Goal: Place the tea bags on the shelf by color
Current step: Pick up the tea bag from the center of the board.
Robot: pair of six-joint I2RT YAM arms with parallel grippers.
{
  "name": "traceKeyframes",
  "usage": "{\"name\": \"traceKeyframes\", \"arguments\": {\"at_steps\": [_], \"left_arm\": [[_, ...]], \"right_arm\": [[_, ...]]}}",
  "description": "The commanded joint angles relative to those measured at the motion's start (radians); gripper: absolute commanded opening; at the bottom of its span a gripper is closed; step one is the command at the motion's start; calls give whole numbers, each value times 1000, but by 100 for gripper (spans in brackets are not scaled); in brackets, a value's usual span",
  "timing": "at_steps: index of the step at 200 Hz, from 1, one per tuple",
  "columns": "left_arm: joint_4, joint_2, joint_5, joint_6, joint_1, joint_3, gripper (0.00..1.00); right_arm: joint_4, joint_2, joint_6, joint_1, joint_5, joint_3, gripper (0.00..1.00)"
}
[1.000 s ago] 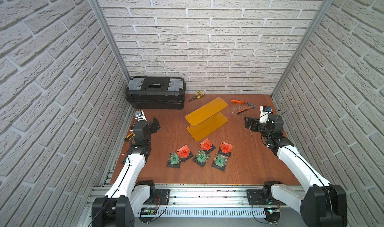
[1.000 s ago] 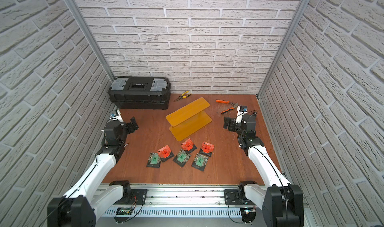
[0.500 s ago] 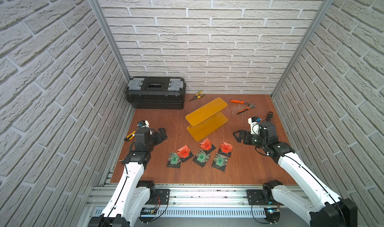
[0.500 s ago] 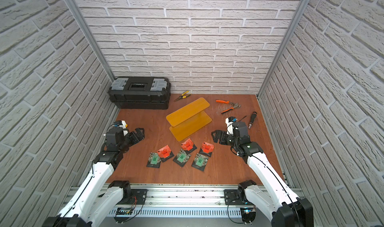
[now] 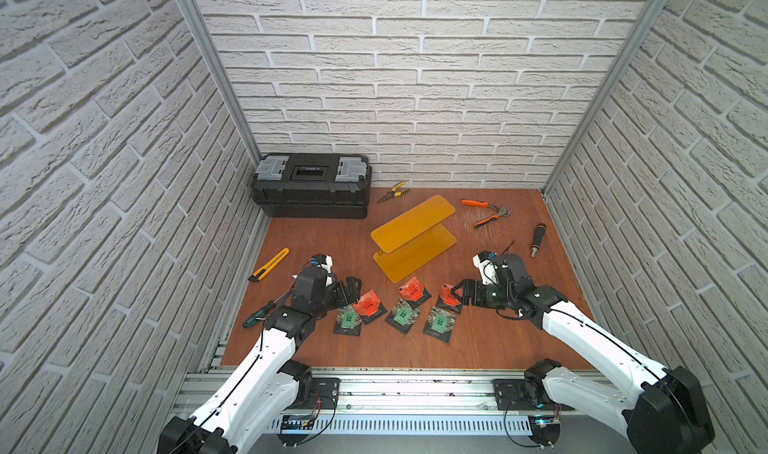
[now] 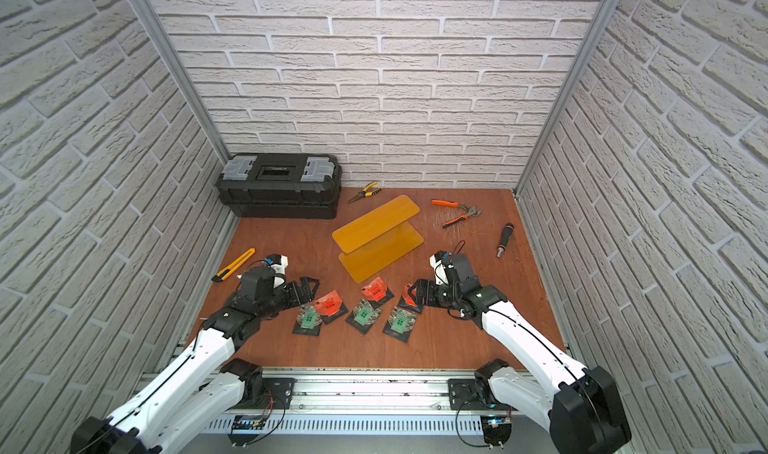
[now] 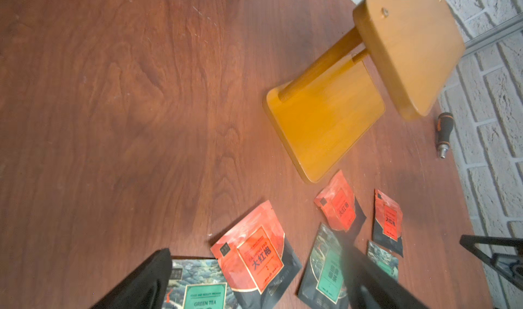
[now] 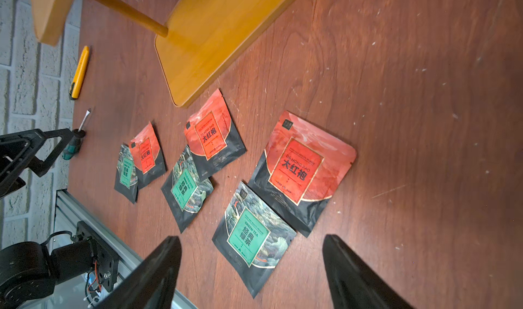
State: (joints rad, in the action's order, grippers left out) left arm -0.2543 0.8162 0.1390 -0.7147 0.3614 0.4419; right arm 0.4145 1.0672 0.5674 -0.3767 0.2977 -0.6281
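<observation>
Several tea bags lie in a loose row on the wooden table: three red ones [image 5: 412,293] and three green ones [image 5: 402,314], seen in both top views. The amber two-tier shelf [image 5: 411,233] stands just behind them with both plates bare. My left gripper [image 5: 349,292] is open at the row's left end, its fingers astride a red bag [image 7: 254,253] and a green bag [image 7: 203,290]. My right gripper [image 5: 459,296] is open at the right end, low over a red bag beside a green bag. Neither gripper holds anything.
A black toolbox [image 5: 311,190] sits at the back left, with yellow pliers [image 5: 392,191] beside it. Orange pliers [image 5: 486,213] and a black-handled driver [image 5: 538,240] lie at the back right. A yellow utility knife [image 5: 269,264] and a green screwdriver [image 5: 257,312] lie by the left wall.
Both arms have swung in from the side walls and come down to the two ends of the tea bag row. The tea bags and shelf have not moved.
</observation>
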Motion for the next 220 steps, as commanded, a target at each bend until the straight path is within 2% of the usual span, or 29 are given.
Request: {"name": "traceKeyframes", "arguments": {"at_steps": [1,55,125,154,220], "left_arm": [[66,26,-17,-31,61,-15,99],[133,107,-95,-62,201,5,98],[223,242,-137,-85,342,64,98],[270,306,-137,-93,375,90,97],[292,359,-137,-95,415,124,94]], "right_arm": [[-27,29,45,-18,-11,11,82],[20,62,109,-22,-123,23,80],[-32,177,122,-23,-149,1,72],[-57,234,122,-21,-143,-23,64],[-98,353,126,-19,-125,-85,63]]}}
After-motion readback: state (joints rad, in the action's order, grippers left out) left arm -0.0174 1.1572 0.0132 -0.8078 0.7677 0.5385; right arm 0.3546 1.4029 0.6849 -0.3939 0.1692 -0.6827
